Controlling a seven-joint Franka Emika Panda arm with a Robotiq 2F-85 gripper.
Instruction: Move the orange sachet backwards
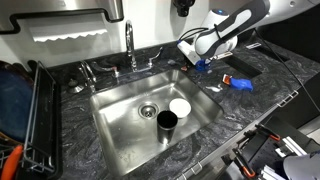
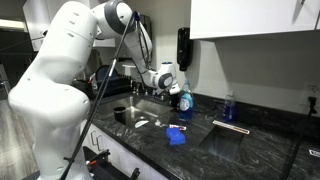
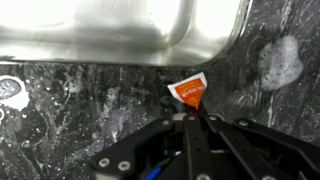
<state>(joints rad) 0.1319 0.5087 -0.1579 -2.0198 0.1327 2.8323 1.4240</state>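
Observation:
In the wrist view the orange sachet [image 3: 188,91] sticks out from between my gripper's [image 3: 192,113] two black fingers, which are closed together on its lower end. It hangs over the dark marble counter [image 3: 90,100], just beside the steel sink's rim [image 3: 120,55]. In both exterior views the gripper [image 1: 200,63] [image 2: 177,90] is at the counter by the sink's back corner. The sachet is too small to make out there.
The sink [image 1: 120,115] holds a white bowl [image 1: 180,106] and a black cup [image 1: 167,122]. A faucet [image 1: 131,45] stands behind it. A blue object [image 1: 238,83] lies on the counter near the gripper. A dish rack [image 1: 40,110] stands at the far side. A blue bottle [image 2: 185,101] stands by the gripper.

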